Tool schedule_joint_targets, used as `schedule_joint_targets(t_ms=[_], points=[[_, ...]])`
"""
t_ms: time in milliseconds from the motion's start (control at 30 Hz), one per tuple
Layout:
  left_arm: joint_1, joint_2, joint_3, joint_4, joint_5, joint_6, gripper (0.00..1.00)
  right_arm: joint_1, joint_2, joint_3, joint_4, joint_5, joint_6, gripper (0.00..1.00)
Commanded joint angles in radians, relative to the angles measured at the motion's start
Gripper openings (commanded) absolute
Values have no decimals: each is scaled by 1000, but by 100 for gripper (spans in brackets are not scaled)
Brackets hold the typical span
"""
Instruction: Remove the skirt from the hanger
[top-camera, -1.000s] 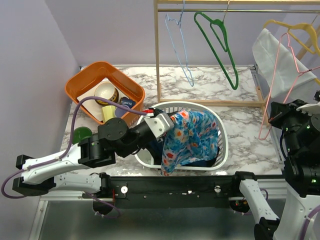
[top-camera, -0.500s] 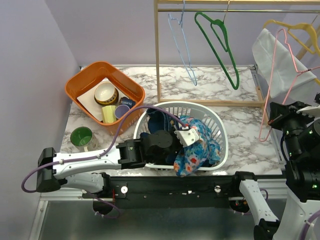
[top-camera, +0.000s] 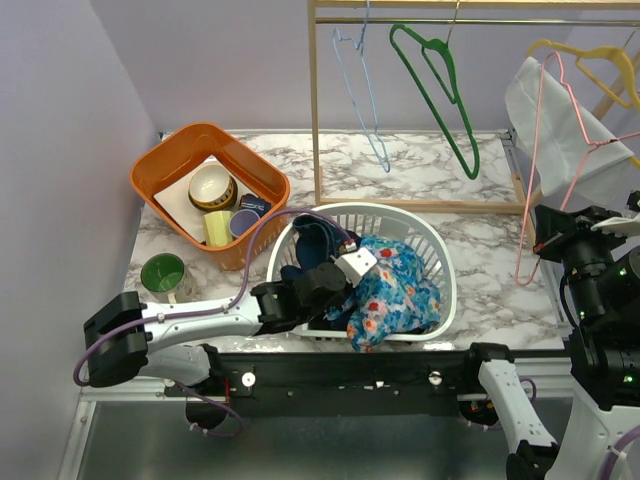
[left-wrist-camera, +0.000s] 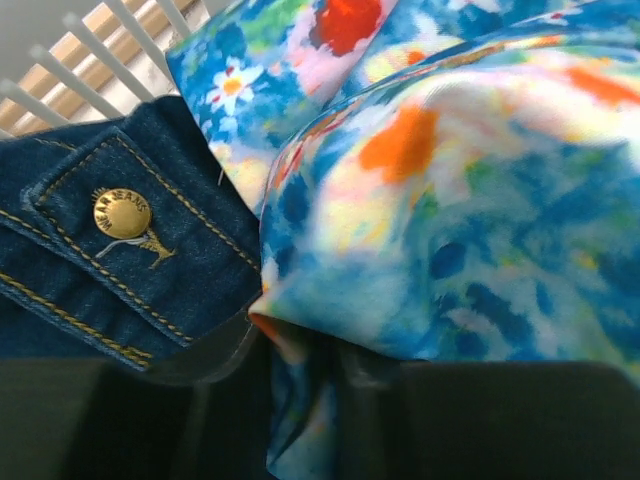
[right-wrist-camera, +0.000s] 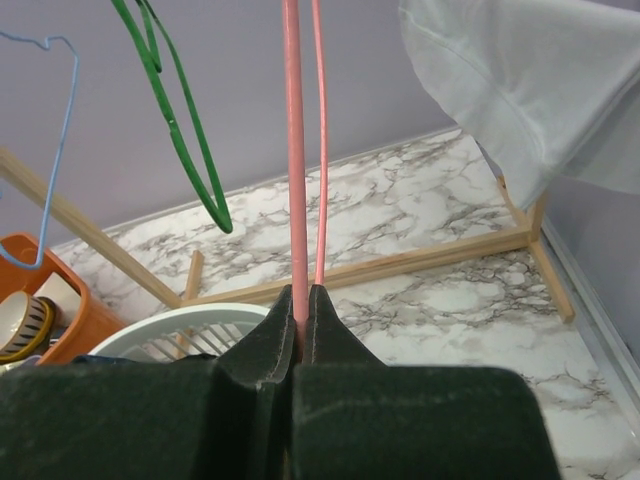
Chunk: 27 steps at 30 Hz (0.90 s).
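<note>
The floral blue skirt (top-camera: 400, 290) lies bunched in the white laundry basket (top-camera: 447, 300), off any hanger. My left gripper (top-camera: 345, 270) is down in the basket, opening on a fold of the skirt (left-wrist-camera: 450, 200), which still lies between its jaws (left-wrist-camera: 305, 350). A denim garment (left-wrist-camera: 90, 260) lies under it at the left. My right gripper (top-camera: 545, 240) at the right is shut on the lower wire of the bare pink hanger (top-camera: 560, 150). In the right wrist view the pink wire (right-wrist-camera: 293, 150) is pinched between the shut jaws (right-wrist-camera: 300, 295).
A wooden clothes rack (top-camera: 420, 205) stands behind the basket with a green hanger (top-camera: 440, 90), a blue hanger (top-camera: 365, 90) and a white garment (top-camera: 560, 120) on a yellow hanger. An orange bin (top-camera: 160, 165) of cups and a green mug (top-camera: 163, 273) sit at the left.
My left arm has carried the skirt from over the basket's near rim down into the basket, where it now lies bunched. The pink hanger has shifted slightly in my right gripper.
</note>
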Motion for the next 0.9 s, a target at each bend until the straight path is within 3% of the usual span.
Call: schedule_joint_targets(t_ms=[0, 33, 133, 300, 400, 600, 633, 700, 733, 767, 867], points=[[0, 24, 55, -62, -23, -65, 57, -8, -6, -3, 21, -35, -14, 1], [0, -11, 75, -68, -35, -53, 71, -6, -6, 0, 18, -34, -14, 1], [0, -98, 130, -90, -63, -21, 99, -6, -10, 6, 13, -32, -17, 1], [0, -178, 256, -194, -8, 32, 99, -6, -15, 11, 10, -31, -17, 1], [0, -185, 359, -281, 127, 17, 99, -6, -16, 6, 12, -34, -14, 1], [-3, -143, 359, -170, 596, -121, 77, -6, -23, -9, 22, -34, -9, 1], [-10, -113, 338, -145, 634, -160, 66, -6, -24, -11, 22, -34, -9, 1], [-18, -79, 310, -61, 688, -189, 54, -6, -26, -14, 24, -35, -9, 1], [-21, -42, 277, -36, 695, -207, 41, -6, -27, -15, 27, -37, -9, 1], [-18, -19, 261, -1, 692, -209, 37, -6, -26, -15, 29, -43, -11, 1], [-12, 91, 270, -104, 536, -186, 17, -6, -26, -14, 35, -52, -23, 1]])
